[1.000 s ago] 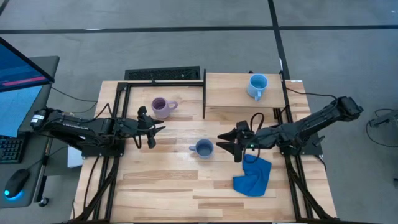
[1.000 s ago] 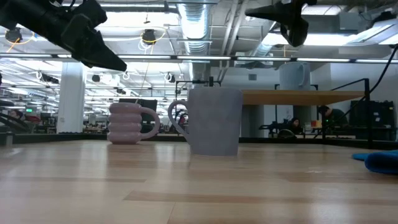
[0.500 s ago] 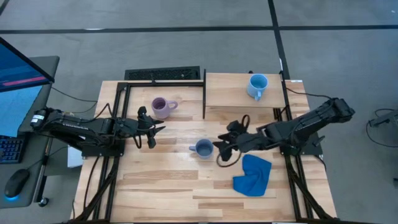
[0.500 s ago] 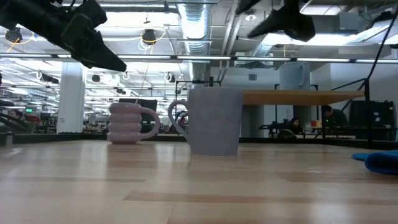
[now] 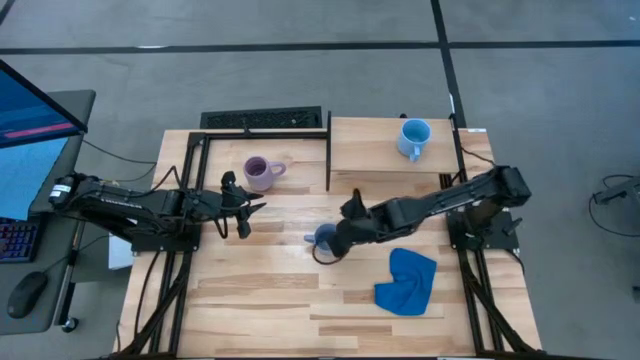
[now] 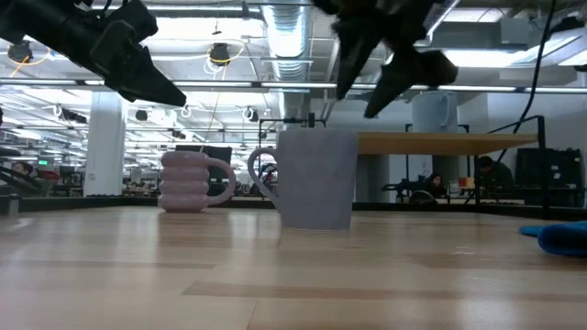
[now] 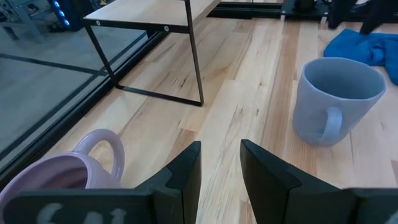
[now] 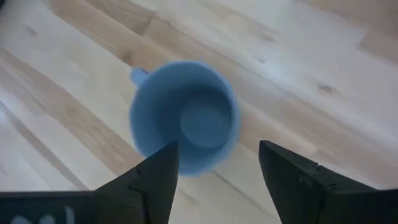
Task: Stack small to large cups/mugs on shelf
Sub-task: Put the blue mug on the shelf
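The slate grey-blue mug (image 5: 322, 237) (image 6: 316, 179) (image 8: 183, 115) stands upright on its base mid-table, handle toward the table's left. My right gripper (image 5: 333, 243) (image 6: 376, 84) (image 8: 217, 152) hovers open just above it, fingers pointing down and apart from the rim. The lilac mug (image 5: 259, 173) (image 6: 188, 181) (image 7: 56, 180) stands on the table near the far left. The sky blue mug (image 5: 413, 138) (image 6: 433, 112) stands on the pale wood shelf (image 5: 365, 150) (image 6: 459, 141). My left gripper (image 5: 248, 212) (image 7: 221, 168) waits open, raised above the table, nearer than the lilac mug.
A blue cloth (image 5: 407, 280) (image 6: 561, 236) lies crumpled on the table to the right of the grey-blue mug. The shelf's black bar and legs (image 5: 329, 150) (image 7: 193, 56) stand between the lilac mug and the shelf. Bare planks lie along the near edge.
My right gripper has moved toward the table's left and come down, tipping its fingers downward, from beside the cloth to just over the grey-blue mug. It stays open. The mugs and the cloth have kept their places.
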You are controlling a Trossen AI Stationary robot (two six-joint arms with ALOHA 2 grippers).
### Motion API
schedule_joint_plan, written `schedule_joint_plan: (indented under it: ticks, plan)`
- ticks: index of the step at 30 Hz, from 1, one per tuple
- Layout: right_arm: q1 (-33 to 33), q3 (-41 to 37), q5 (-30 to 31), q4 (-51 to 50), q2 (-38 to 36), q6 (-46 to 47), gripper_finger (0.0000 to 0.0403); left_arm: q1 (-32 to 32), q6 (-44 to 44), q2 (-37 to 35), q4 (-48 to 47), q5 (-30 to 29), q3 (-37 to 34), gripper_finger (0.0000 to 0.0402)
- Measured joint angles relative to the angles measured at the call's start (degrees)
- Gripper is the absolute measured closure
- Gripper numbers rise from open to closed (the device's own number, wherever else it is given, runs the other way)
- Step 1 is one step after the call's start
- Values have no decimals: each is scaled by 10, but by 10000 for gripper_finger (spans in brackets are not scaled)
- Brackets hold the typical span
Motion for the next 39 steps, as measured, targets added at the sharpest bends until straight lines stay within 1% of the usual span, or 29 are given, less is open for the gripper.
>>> schedule_joint_plan:
  ticks: [4,7,15,39]
  plan:
    - [-15,20,-30,-3,32,14,159,0,0,0,-1,0,0,298]
    - [-22,26,-36,-11,46,44,159,0,0,0,-1,1,0,298]
    - [-22,26,-45,-52,47,111,159,0,0,0,-9,16,0,298]
    - [-29,25,-45,-38,47,131,159,0,-6,0,-12,17,0,298]
